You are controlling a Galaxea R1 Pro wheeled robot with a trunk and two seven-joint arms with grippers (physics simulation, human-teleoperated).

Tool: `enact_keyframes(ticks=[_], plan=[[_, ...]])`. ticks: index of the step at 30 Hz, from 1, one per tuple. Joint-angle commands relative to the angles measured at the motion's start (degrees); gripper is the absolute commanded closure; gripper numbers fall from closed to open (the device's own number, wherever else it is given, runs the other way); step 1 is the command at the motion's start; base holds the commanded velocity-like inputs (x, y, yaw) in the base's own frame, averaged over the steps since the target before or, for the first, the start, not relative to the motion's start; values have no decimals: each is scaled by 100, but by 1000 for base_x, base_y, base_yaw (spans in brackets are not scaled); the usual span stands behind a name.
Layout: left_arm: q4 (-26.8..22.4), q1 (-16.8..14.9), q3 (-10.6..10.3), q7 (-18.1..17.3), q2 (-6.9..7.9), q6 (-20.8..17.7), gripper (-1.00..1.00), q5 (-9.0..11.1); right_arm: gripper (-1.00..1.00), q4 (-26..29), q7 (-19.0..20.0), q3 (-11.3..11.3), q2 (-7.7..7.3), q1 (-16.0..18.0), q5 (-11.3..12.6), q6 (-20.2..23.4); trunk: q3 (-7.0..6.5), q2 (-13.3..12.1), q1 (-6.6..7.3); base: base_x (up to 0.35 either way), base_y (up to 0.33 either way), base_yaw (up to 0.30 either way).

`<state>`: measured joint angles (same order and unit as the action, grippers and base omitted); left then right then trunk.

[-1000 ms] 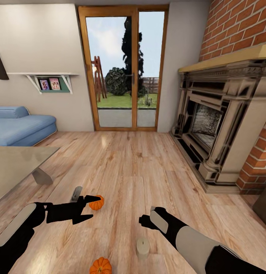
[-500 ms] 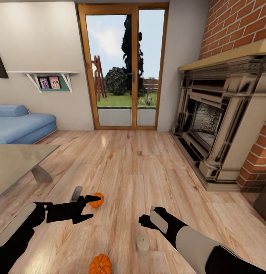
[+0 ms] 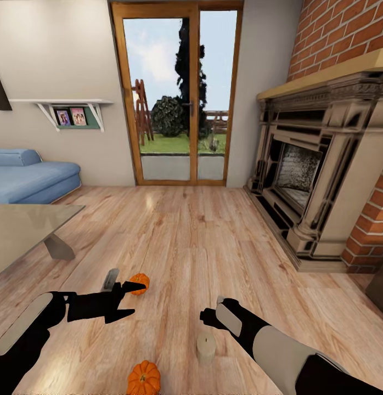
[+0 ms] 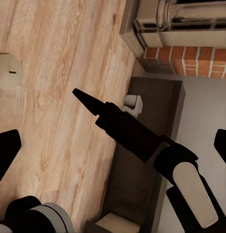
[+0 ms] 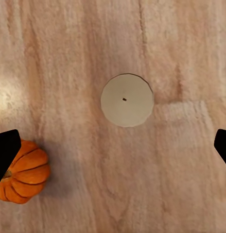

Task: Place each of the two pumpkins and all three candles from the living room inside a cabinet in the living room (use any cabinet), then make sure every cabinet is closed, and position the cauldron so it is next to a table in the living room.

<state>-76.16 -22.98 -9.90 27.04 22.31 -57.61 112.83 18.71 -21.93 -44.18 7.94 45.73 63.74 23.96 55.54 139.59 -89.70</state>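
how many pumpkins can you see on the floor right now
2: one pumpkin past the left claw, the nearer pumpkin at the head view's bottom edge beside the candle. Others may be hidden.

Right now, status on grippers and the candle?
Both grippers open, holding nothing. Right gripper directly above the candle standing on the floor. One pumpkin beside it, another by the left gripper. Nothing in the way.

A pale candle point(image 5: 127, 100) stands upright on the plank floor point(image 5: 181, 184), an orange pumpkin point(image 5: 23, 171) near it.
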Motion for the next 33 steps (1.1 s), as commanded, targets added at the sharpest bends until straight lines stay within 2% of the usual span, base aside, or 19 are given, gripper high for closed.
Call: enact_keyframes(ticks=[1,6,10,11,14,15,18,23,28,33], plan=[[-4,-4,-10,55,3,4,-100,64,-100,10,-40,-39,-3,6,42,12,24,44,-21,0,0,0],[-4,-5,-15,45,9,4,-100,64,-100,10,-36,-38,-3,6,42,12,114,245,-131,0,0,0],[1,3,-21,-372,48,4,-100,64,-100,10,-34,-38,-3,6,42,7,190,366,-200,0,0,0],[-1,25,-33,-575,128,4,-100,64,-100,10,-33,-38,-3,6,42,5,212,368,-202,0,0,0],[-178,126,-259,-1508,572,4,-100,57,-100,10,-31,-38,-9,6,42,-2,279,372,-210,0,0,0],[-263,158,-377,-1915,769,6,-100,49,-100,10,-31,-38,-11,6,42,-4,301,373,-213,0,0,0],[-353,191,-549,-2421,978,9,-100,29,-100,10,-31,-38,-12,6,45,-5,367,377,-220,0,0,0],[-442,212,-609,-2611,1058,7,-100,29,-100,5,-31,-38,-12,6,47,-52,478,384,-233,0,0,0],[-770,311,-612,-2641,1072,5,-100,44,-100,3,-32,-40,-5,6,46,-97,478,384,-233,0,0,0],[-876,343,-610,-2650,1073,4,-100,54,-100,8,-32,-40,-4,6,43,-113,589,390,-246,0,0,0]])
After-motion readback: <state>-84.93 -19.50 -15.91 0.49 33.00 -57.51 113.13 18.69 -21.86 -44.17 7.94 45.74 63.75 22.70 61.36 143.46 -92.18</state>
